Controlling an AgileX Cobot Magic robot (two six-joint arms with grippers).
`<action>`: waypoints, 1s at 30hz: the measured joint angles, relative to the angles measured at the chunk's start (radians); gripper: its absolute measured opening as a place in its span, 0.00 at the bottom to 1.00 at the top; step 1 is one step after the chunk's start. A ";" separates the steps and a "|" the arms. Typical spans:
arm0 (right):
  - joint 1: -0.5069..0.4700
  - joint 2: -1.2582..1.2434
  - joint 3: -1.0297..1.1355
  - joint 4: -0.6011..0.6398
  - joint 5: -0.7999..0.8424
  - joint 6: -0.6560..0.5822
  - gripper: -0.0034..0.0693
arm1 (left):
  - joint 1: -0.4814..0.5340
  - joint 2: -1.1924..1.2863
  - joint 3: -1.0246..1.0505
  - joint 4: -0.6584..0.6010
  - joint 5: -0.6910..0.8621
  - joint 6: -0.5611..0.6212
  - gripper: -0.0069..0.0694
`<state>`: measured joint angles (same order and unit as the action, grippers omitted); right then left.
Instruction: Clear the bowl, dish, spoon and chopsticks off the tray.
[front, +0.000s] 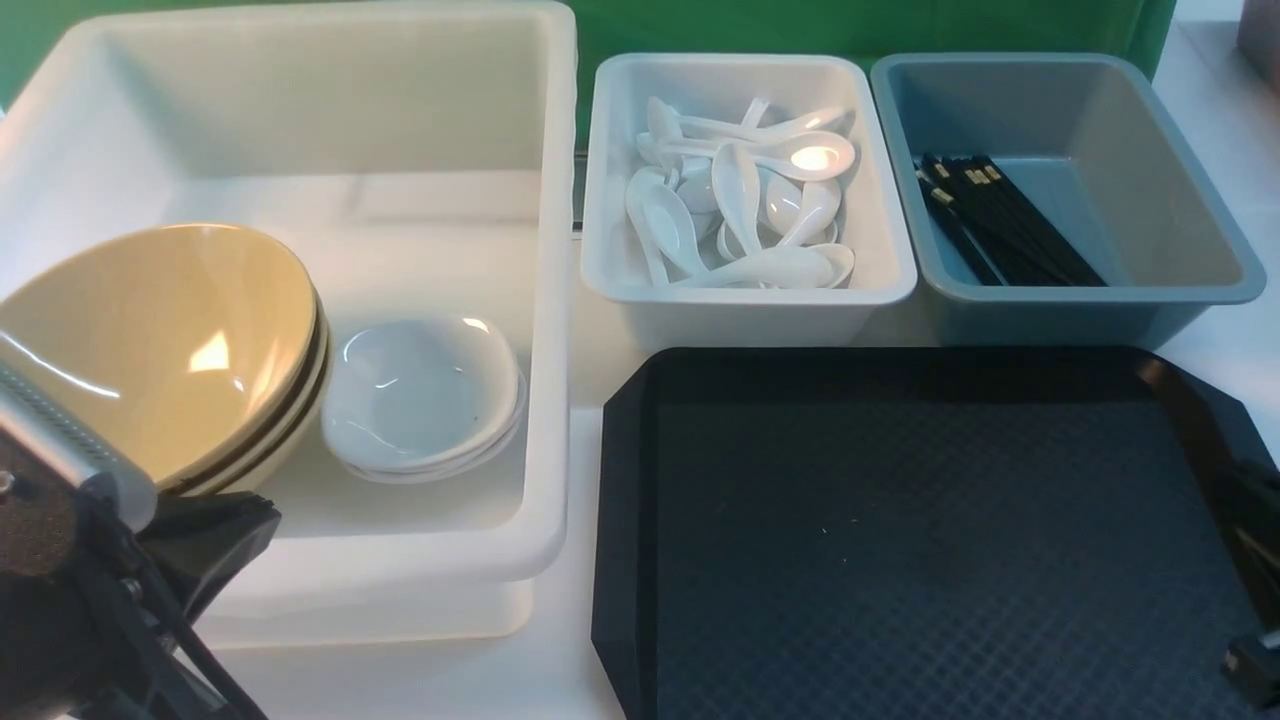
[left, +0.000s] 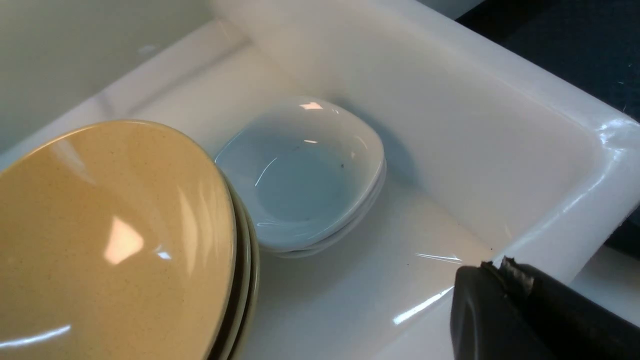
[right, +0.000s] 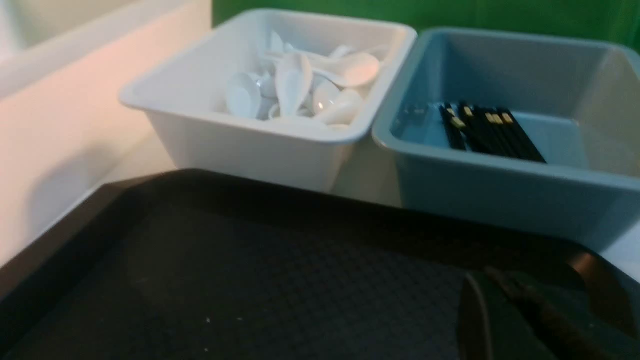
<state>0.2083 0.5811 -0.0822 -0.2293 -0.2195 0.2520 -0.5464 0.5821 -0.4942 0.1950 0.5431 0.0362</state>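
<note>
Four item types, all off the tray (front: 930, 540): glossy, slippery, breakable bowl (front: 150, 340), which I'd take by its rim. Both sets of fingers closed, empty.

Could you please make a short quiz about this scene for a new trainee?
1. True or false: the tray still has a spoon lying on it.
2. Where do the chopsticks lie? A) white tub B) grey-blue bin C) tray
3. What sits beside the bowl stack inside the white tub?

Key:
1. False; the part of the tray in view is bare.
2. B, the grey-blue bin.
3. A stack of white dishes. The spoons are in the small white bin. The left gripper and right gripper are both shut, holding nothing.
</note>
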 joint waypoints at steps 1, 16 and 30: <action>-0.002 -0.006 0.004 0.000 -0.005 -0.009 0.10 | 0.000 0.000 0.000 0.000 0.000 0.000 0.08; -0.171 -0.588 0.110 0.204 0.249 -0.277 0.11 | 0.000 0.000 0.000 0.000 0.010 0.000 0.08; -0.204 -0.593 0.110 0.229 0.543 -0.285 0.11 | 0.000 0.000 0.000 0.000 0.012 0.000 0.08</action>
<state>0.0044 -0.0115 0.0279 0.0000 0.3234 -0.0327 -0.5462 0.5821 -0.4938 0.1954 0.5549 0.0362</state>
